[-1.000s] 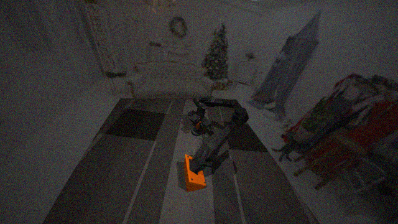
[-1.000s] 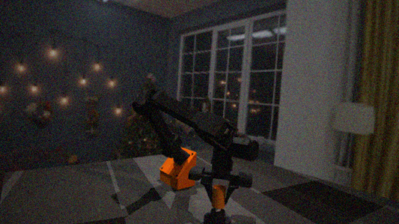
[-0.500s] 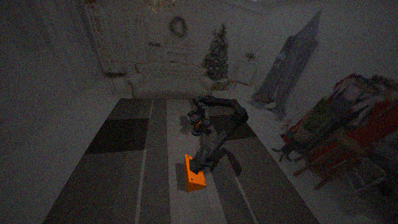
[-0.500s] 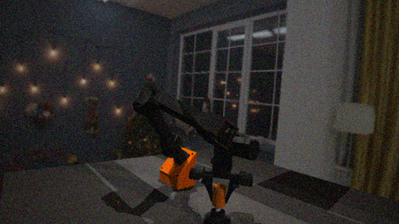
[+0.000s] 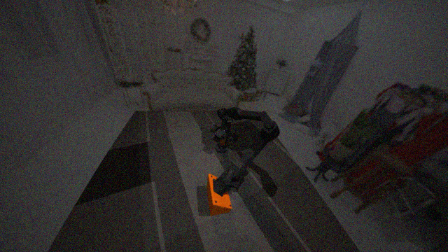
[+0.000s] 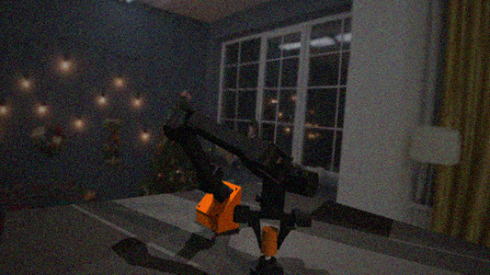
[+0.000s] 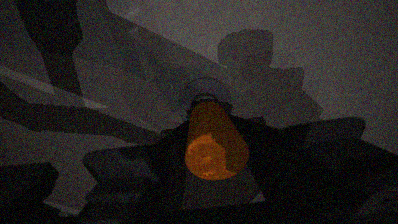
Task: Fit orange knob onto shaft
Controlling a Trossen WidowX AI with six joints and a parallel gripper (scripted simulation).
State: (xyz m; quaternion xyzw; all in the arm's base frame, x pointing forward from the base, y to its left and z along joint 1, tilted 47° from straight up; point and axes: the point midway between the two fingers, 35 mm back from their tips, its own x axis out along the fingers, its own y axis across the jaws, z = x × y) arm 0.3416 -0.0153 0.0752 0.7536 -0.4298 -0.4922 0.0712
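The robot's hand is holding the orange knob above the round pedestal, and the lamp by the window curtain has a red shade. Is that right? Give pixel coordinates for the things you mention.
Not quite: the lamp (image 6: 435,145) has a pale shade, as the exterior view shows. The rest is right.

The top camera is looking steeply down from high above the bright orange, box-shaped arm base (image 5: 220,208) (image 6: 207,220), facing past it towards a green fir tree (image 5: 245,61). The exterior camera is watching from low beyond the base's arm side, facing back towards it and white-framed windows (image 6: 300,93). Both are sharing base and striped grey surface (image 5: 112,224) (image 6: 90,236). The wrist camera is peering closely down an orange cylindrical knob (image 5: 222,141) (image 6: 269,241) (image 7: 212,155).
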